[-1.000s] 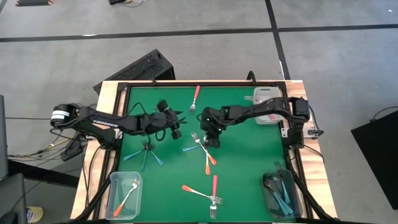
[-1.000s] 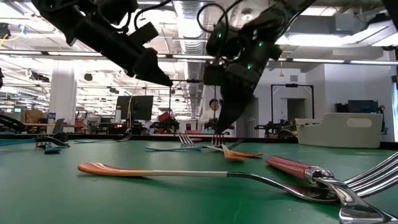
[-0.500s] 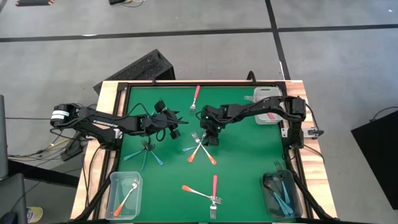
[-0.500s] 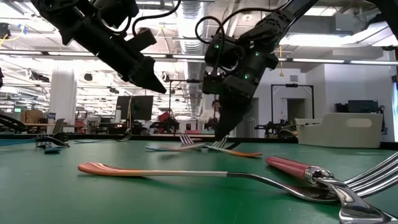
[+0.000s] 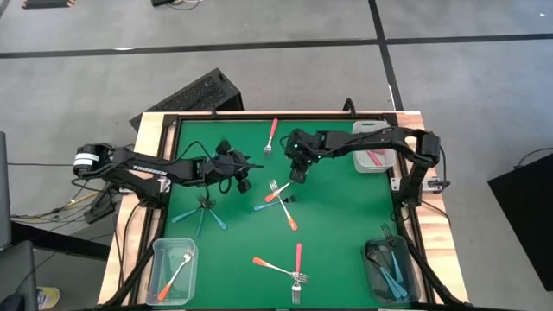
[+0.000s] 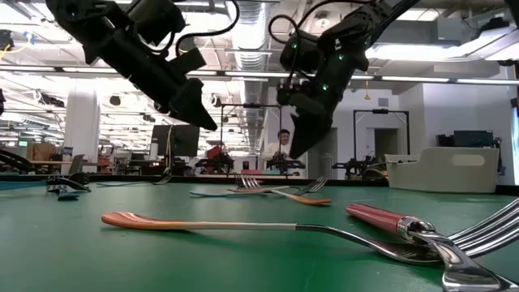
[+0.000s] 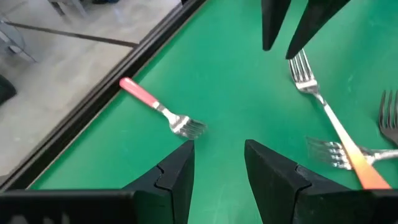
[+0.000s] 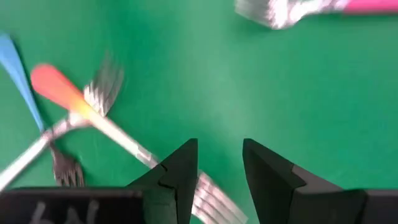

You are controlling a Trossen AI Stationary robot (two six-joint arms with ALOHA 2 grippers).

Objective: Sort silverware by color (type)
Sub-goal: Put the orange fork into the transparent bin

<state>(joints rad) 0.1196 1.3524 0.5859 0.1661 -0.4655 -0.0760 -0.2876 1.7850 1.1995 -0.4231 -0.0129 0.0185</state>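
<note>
We judge the sort well started but far from done. Three clear bins sit at the edges of the green mat (image 5: 346, 250): the bin at the front left corner (image 5: 158, 251) holds one orange fork (image 5: 175, 274), the bin at the front right corner (image 5: 371, 269) holds several blue forks (image 5: 393, 266), and the bin on the right edge toward the back (image 5: 370, 130) shows a pink fork (image 5: 376, 159) partly hidden under our right arm.

Still loose on the mat are:
- a pink fork by the back edge (image 5: 272, 136);
- a crossed heap in the middle (image 5: 278, 200), with two orange forks and a blue one;
- a few blue forks toward the left edge (image 5: 203, 216);
- an orange and a pink fork near the front edge (image 5: 289, 266).

That is roughly half the forks, or more, yet to be binned.

Our right gripper (image 5: 295, 175) hangs above the mat just behind the middle heap, fingers apart and holding nothing. Our left gripper (image 5: 246, 169) hovers left of centre, pointing toward the same heap, fingers likewise apart and empty.
</note>
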